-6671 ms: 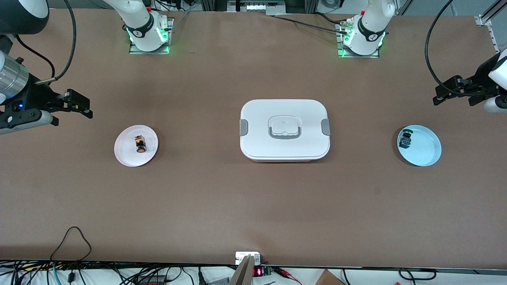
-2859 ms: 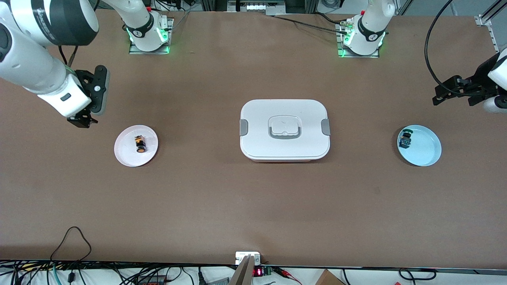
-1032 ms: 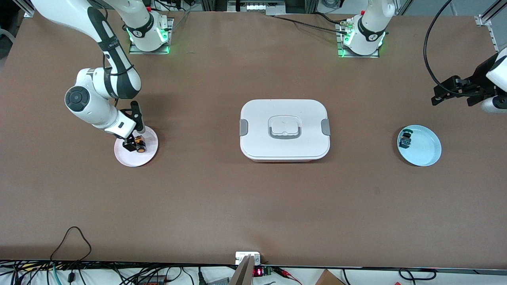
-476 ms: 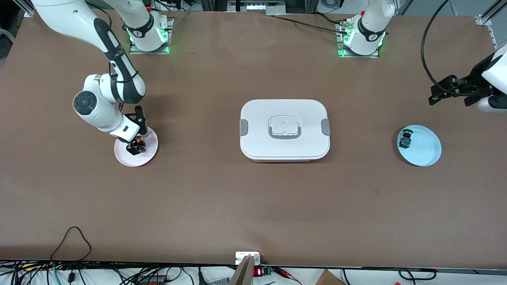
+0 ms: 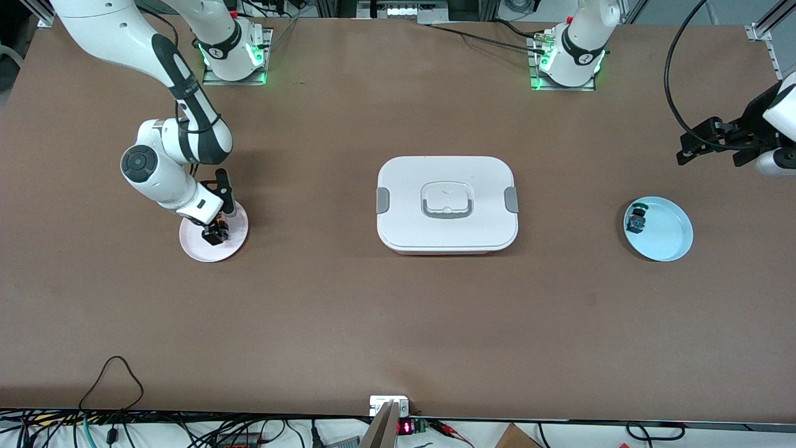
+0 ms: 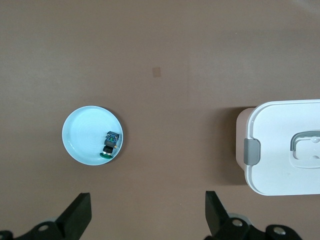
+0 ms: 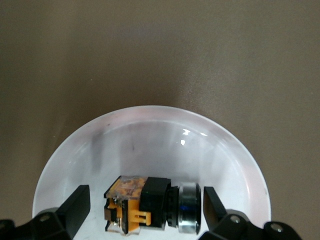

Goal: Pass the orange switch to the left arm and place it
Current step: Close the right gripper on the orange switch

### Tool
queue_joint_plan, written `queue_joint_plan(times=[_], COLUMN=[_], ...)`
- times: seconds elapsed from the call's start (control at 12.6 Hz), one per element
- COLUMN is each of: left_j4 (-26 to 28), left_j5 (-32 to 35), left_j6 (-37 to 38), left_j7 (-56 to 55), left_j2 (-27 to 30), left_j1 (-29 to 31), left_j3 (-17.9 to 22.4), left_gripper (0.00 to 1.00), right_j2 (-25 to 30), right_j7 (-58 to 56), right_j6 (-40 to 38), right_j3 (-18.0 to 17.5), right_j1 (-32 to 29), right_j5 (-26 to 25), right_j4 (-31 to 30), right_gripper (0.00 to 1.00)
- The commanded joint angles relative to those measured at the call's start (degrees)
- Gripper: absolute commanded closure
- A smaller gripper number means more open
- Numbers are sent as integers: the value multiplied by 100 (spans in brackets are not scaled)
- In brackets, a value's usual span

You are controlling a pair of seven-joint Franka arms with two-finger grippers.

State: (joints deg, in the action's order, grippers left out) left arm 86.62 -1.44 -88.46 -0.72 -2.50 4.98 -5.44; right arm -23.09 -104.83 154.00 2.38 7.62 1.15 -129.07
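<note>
The orange switch [image 7: 150,205] lies on its side on the pink plate [image 7: 150,112] toward the right arm's end of the table. My right gripper [image 7: 146,205] is down on the plate [image 5: 193,249], open, with one finger on each side of the switch. In the front view the right gripper [image 5: 216,234] covers most of the switch. The white box [image 5: 446,202] stands in the table's middle, between the two plates. My left gripper [image 5: 684,154] waits open in the air over the table at the left arm's end, holding nothing. Between its fingers the left gripper [image 6: 147,212] shows only bare table.
A blue plate [image 5: 668,239] with a green-capped switch [image 5: 635,219] lies at the left arm's end. The left wrist view shows that blue plate [image 6: 82,137], the green-capped switch [image 6: 110,142] and one end of the box [image 6: 285,147]. Cables run along the table's near edge.
My right gripper has come down a long way and slid over the orange switch, which now sits between its fingers. The left gripper has barely shifted.
</note>
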Motion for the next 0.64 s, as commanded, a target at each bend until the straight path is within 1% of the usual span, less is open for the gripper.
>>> queue_joint_plan(times=[0.0,0.08,0.16,0.24,0.32,0.4,0.48,0.56], left_j4=[-75,-84,-84,-84,-84,-93,-102,-102], left_j5=[-155,-155,-137,-137,-155,-164,-329,-566], left_j6=[66,57,66,75,75,84,84,75], left_j7=[46,54,55,81,64,63,72,90], left_j2=[13,21,21,21,21,30,30,30], left_j1=[56,56,64,82,160,196,222,336], left_j3=[-10,-10,-1,8,-9,-10,-10,-10], left_gripper=[0,0,0,0,0,0,0,0], right_j2=[-73,-73,-64,-47,-3,50,172,338], right_j7=[-116,-116,-108,-116,-125,-99,-64,-63], right_j6=[235,253,262,253,227,175,-9,-359], right_j3=[-27,-27,-27,-27,-27,-27,-18,-18], right_j1=[-6,-6,-6,-6,-15,-15,-15,-15], right_j5=[96,96,96,96,96,96,96,96], right_j4=[14,14,5,14,31,49,58,127], right_gripper=[12,26,48,67,83,94,100,100])
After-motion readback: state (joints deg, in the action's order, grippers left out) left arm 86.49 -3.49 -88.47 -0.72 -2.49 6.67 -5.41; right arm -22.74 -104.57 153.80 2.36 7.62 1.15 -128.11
